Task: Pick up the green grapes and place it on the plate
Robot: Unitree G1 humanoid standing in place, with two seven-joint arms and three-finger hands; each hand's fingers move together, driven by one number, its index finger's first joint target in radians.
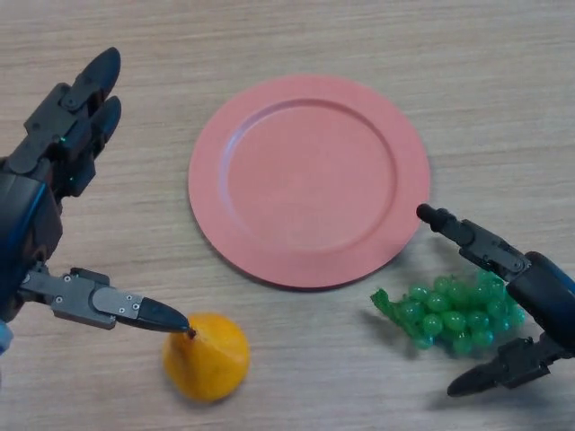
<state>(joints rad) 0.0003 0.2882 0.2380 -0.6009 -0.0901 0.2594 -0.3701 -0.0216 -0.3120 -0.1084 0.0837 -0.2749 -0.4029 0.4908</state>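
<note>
Green grapes [454, 314] lie on the table, the wide-open right hand [539, 292] straddling them, ungrasped.

Light wooden table [503, 81], fine horizontal grain, evenly lit, filling the whole view

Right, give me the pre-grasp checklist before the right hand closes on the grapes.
1. Right hand open, fingers spread: ok.
2. Green grapes lie between its thumb and fingers: ok.
3. Fingers low enough to catch the bunch: cannot tell.
4. Plate bare and ready to receive: ok.
5. Path from grapes to plate free; the plate's rim lies just beside the bunch: ok.
6. Left hand out of the way, open at the table's left, its thumb tip by the orange fruit, far from the grapes: ok.
</note>
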